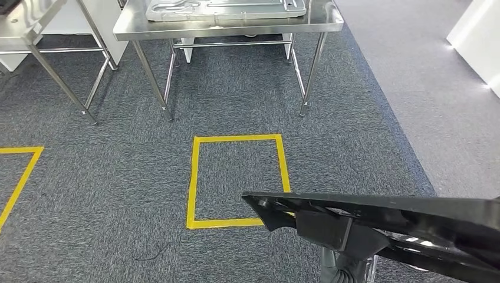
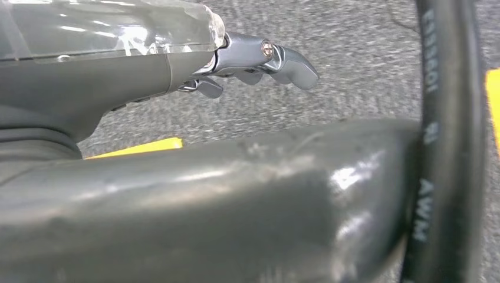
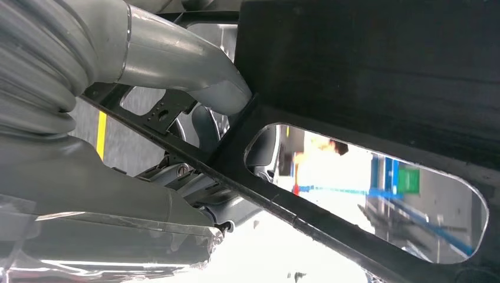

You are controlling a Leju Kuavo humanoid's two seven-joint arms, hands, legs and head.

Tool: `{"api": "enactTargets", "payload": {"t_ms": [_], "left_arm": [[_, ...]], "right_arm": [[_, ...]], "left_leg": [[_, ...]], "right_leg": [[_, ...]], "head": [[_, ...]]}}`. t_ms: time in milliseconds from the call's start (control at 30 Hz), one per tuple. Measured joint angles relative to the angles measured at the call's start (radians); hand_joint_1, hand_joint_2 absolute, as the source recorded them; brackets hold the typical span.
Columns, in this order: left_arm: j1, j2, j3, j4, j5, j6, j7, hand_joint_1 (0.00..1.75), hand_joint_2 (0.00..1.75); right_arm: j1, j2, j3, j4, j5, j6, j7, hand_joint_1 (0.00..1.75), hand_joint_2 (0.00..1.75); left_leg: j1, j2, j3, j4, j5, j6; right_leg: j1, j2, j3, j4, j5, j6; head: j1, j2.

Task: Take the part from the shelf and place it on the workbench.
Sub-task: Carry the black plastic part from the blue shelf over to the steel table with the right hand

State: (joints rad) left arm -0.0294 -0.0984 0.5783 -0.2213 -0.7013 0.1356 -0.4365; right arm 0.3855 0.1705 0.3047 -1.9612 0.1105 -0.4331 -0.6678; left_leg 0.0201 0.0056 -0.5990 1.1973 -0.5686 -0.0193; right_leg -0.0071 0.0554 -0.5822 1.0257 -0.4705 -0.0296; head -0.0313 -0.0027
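Note:
A long black plastic part (image 1: 413, 221) with cut-out windows juts across the lower right of the head view, above the carpet. My right hand (image 1: 344, 268) grips it from beneath. In the right wrist view the part (image 3: 365, 71) is close up, with the thumb (image 3: 188, 71) pressed over one of its ribs and the fingers (image 3: 194, 183) curled on the other side. My left hand (image 2: 253, 62) hangs over the carpet, fingers loosely out and holding nothing. The steel workbench (image 1: 236, 28) stands ahead at the top of the head view.
A silver metal fixture (image 1: 224, 9) lies on the workbench. A second steel table (image 1: 23, 23) stands at the far left. A yellow taped square (image 1: 236, 140) marks the carpet before the bench, with more yellow tape (image 1: 20, 171) at left. A white unit (image 1: 477, 41) is at right.

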Motion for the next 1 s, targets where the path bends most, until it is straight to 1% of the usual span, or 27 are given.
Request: {"api": "enactTargets", "payload": {"t_ms": [33,67,100,167,200,233,267,300,333,367,400,433,467,533,567,600,633,667,733,767,800,833,867,900,933,967,1000], "left_arm": [[-0.001,0.0,0.0,0.0,0.0,0.001,0.001,0.0,0.0],[-0.003,0.0,0.001,0.0,-0.001,0.003,0.002,0.0,0.0],[-0.005,0.0,0.001,0.0,-0.003,0.005,0.004,0.0,0.0],[-0.006,0.0,0.002,0.0,-0.006,0.009,0.009,0.0,0.0],[-0.006,-0.001,0.002,0.0,-0.007,0.01,0.011,0.0,0.0],[-0.006,-0.002,0.002,0.0,-0.008,0.01,0.012,0.0,0.0],[-0.006,-0.002,0.002,0.0,-0.008,0.01,0.012,0.0,0.0],[-0.006,-0.003,0.003,0.0,-0.008,0.008,0.011,0.0,0.0],[-0.005,-0.003,0.006,0.0,-0.008,0.007,0.011,0.0,0.0],[-0.004,-0.003,0.01,0.0,-0.008,0.006,0.01,0.0,0.0],[-0.003,-0.003,0.014,0.0,-0.009,0.006,0.01,0.0,0.0],[-0.002,-0.003,0.017,0.0,-0.011,0.006,0.01,0.0,0.0],[-0.002,-0.003,0.02,0.0,-0.012,0.006,0.01,0.0,0.0],[-0.002,-0.003,0.024,0.0,-0.018,0.006,0.01,0.0,0.0],[-0.003,-0.003,0.026,0.0,-0.021,0.006,0.01,0.0,0.0],[-0.003,-0.003,0.029,0.0,-0.023,0.006,0.011,0.0,0.0],[-0.003,-0.003,0.032,0.0,-0.023,0.006,0.011,0.0,0.0],[-0.003,-0.003,0.035,0.0,-0.024,0.006,0.011,0.0,0.0],[-0.004,-0.003,0.04,0.0,-0.024,0.006,0.011,0.0,0.0],[-0.004,-0.003,0.042,0.0,-0.025,0.006,0.011,0.0,0.0],[-0.004,-0.004,0.042,0.0,-0.025,0.007,0.011,0.0,0.0],[-0.004,-0.004,0.043,0.0,-0.025,0.007,0.011,0.0,0.0],[-0.003,-0.004,0.043,0.0,-0.025,0.007,0.011,0.0,0.0],[-0.002,-0.004,0.043,0.0,-0.025,0.007,0.011,0.0,0.0],[-0.001,-0.003,0.043,0.0,-0.025,0.007,0.011,0.0,0.0],[0.0,-0.003,0.043,0.0,-0.025,0.007,0.011,0.0,0.0],[0.001,-0.003,0.043,0.0,-0.025,0.007,0.011,0.0,0.0]], "right_arm": [[0.0,0.0,0.0,0.0,0.003,-0.004,0.001,1.75,1.75],[0.0,0.0,0.0,0.0,0.007,-0.007,0.002,1.75,1.75],[0.0,0.0,0.0,0.0,0.011,-0.009,0.002,1.75,1.75],[0.001,0.0,0.001,0.0,0.017,-0.015,0.004,1.75,1.75],[0.002,0.0,0.001,0.0,0.019,-0.017,0.005,1.75,1.75],[0.003,0.0,0.001,0.0,0.02,-0.018,0.005,1.75,1.75],[0.002,0.0,0.001,0.0,0.022,-0.02,0.006,1.75,1.75],[0.002,0.0,0.001,0.0,0.026,-0.021,0.006,1.75,1.75],[0.001,0.0,0.002,0.0,0.032,-0.025,0.008,1.75,1.75],[0.001,-0.001,0.002,0.0,0.037,-0.029,0.01,1.75,1.75],[0.001,-0.001,0.003,0.0,0.044,-0.034,0.012,1.75,1.75],[0.001,-0.002,0.005,0.0,0.049,-0.039,0.016,1.75,1.75],[0.001,-0.003,0.006,0.0,0.055,-0.045,0.02,1.75,1.75],[0.001,-0.004,0.009,0.0,0.065,-0.054,0.027,1.75,1.75],[0.0,-0.004,0.01,-0.001,0.068,-0.057,0.03,1.75,1.75],[0.0,-0.004,0.013,-0.001,0.07,-0.058,0.032,1.75,1.75],[0.0,-0.005,0.014,-0.002,0.071,-0.058,0.033,1.75,1.75],[0.001,-0.006,0.016,-0.003,0.071,-0.058,0.034,1.75,1.75],[0.001,-0.007,0.017,-0.005,0.071,-0.058,0.035,1.75,1.75],[0.001,-0.007,0.018,-0.006,0.071,-0.058,0.035,1.75,1.75],[0.0,-0.007,0.02,-0.007,0.071,-0.058,0.036,1.75,1.75],[0.001,-0.008,0.021,-0.008,0.071,-0.057,0.036,1.75,1.75],[0.001,-0.008,0.022,-0.008,0.071,-0.057,0.036,1.75,1.75],[0.001,-0.008,0.023,-0.008,0.071,-0.057,0.036,1.75,1.75],[0.002,-0.008,0.023,-0.008,0.071,-0.057,0.036,1.75,1.75],[0.002,-0.008,0.023,-0.008,0.071,-0.057,0.037,1.75,1.75],[0.002,-0.009,0.023,-0.008,0.071,-0.057,0.037,1.75,1.75]], "left_leg": [[0.0,-0.006,0.023,-0.063,0.034,0.004],[-0.001,-0.012,0.041,-0.117,0.056,0.008],[-0.003,-0.018,0.052,-0.149,0.065,0.012],[-0.007,-0.023,0.056,-0.168,0.065,0.021],[-0.006,-0.02,0.056,-0.171,0.069,0.028],[-0.004,-0.018,0.057,-0.175,0.073,0.035],[-0.002,-0.014,0.058,-0.179,0.077,0.041],[0.0,-0.01,0.057,-0.181,0.08,0.046],[-0.001,-0.006,0.056,-0.182,0.08,0.049],[-0.002,-0.002,0.055,-0.181,0.08,0.05],[-0.002,0.003,0.054,-0.181,0.079,0.05],[-0.003,0.007,0.055,-0.181,0.079,0.05],[-0.003,0.009,0.056,-0.181,0.078,0.049],[-0.003,0.012,0.062,-0.181,0.075,0.045],[-0.005,0.012,0.063,-0.18,0.072,0.04],[-0.006,0.013,0.064,-0.179,0.07,0.035],[-0.007,0.014,0.065,-0.18,0.069,0.03],[-0.009,0.015,0.066,-0.181,0.069,0.024],[-0.008,0.016,0.067,-0.177,0.06,0.014],[-0.007,0.014,0.061,-0.158,0.047,0.01],[-0.006,0.01,0.044,-0.118,0.022,0.006],[-0.005,0.006,0.017,-0.059,-0.008,0.003],[-0.005,0.004,-0.018,0.01,-0.038,0.0],[-0.005,0.003,-0.049,0.069,-0.057,-0.002],[-0.005,0.003,-0.067,0.098,-0.056,-0.004],[-0.005,0.003,-0.067,0.089,-0.036,-0.004],[-0.004,0.003,-0.049,0.041,0.001,-0.003]], "right_leg": [[0.001,0.006,0.003,0.002,-0.003,0.003],[0.002,0.01,0.003,0.005,-0.005,0.007],[0.003,0.013,0.002,0.007,-0.006,0.012],[0.003,0.017,-0.002,0.007,-0.005,0.025],[0.002,0.015,-0.002,0.007,-0.005,0.031],[0.001,0.006,-0.006,0.015,-0.012,0.037],[0.001,-0.008,-0.016,0.039,-0.029,0.042],[0.0,-0.023,-0.036,0.082,-0.057,0.046],[-0.001,-0.035,-0.063,0.139,-0.089,0.05],[-0.003,-0.041,-0.093,0.202,-0.118,0.053],[-0.005,-0.044,-0.116,0.249,-0.133,0.056],[-0.007,-0.046,-0.123,0.265,-0.129,0.058],[-0.008,-0.048,-0.112,0.246,-0.108,0.058],[-0.007,-0.056,-0.046,0.119,-0.044,0.051],[-0.005,-0.06,-0.015,0.059,-0.024,0.046],[-0.001,-0.063,0.006,0.017,-0.014,0.041],[0.002,-0.064,0.013,0.001,-0.016,0.037],[0.005,-0.063,0.013,-0.002,-0.017,0.033],[0.0,-0.058,0.017,-0.011,-0.013,0.021],[-0.003,-0.057,0.021,-0.016,-0.011,0.014],[-0.006,-0.057,0.024,-0.021,-0.009,0.008],[-0.005,-0.057,0.026,-0.022,-0.009,0.005],[-0.004,-0.056,0.026,-0.022,-0.01,0.001],[-0.003,-0.054,0.026,-0.021,-0.011,0.0],[-0.002,-0.052,0.027,-0.021,-0.013,0.0],[-0.002,-0.049,0.03,-0.02,-0.014,0.001],[-0.002,-0.047,0.033,-0.019,-0.017,0.003]], "head": [[0.0,0.0],[0.0,0.0],[0.0,0.0],[0.0,0.0],[0.0,0.0],[0.0,0.0],[0.0,0.0],[0.0,0.0],[0.0,0.0],[0.0,0.0],[0.0,0.0],[0.0,0.0],[0.0,0.0],[0.0,0.0],[0.0,0.0],[0.0,0.0],[0.0,0.0],[0.0,0.0],[0.0,0.0],[0.0,0.0],[0.0,0.0],[0.0,0.0],[0.0,0.0],[0.0,0.0],[0.0,0.0],[0.0,0.0],[0.0,0.0]]}}
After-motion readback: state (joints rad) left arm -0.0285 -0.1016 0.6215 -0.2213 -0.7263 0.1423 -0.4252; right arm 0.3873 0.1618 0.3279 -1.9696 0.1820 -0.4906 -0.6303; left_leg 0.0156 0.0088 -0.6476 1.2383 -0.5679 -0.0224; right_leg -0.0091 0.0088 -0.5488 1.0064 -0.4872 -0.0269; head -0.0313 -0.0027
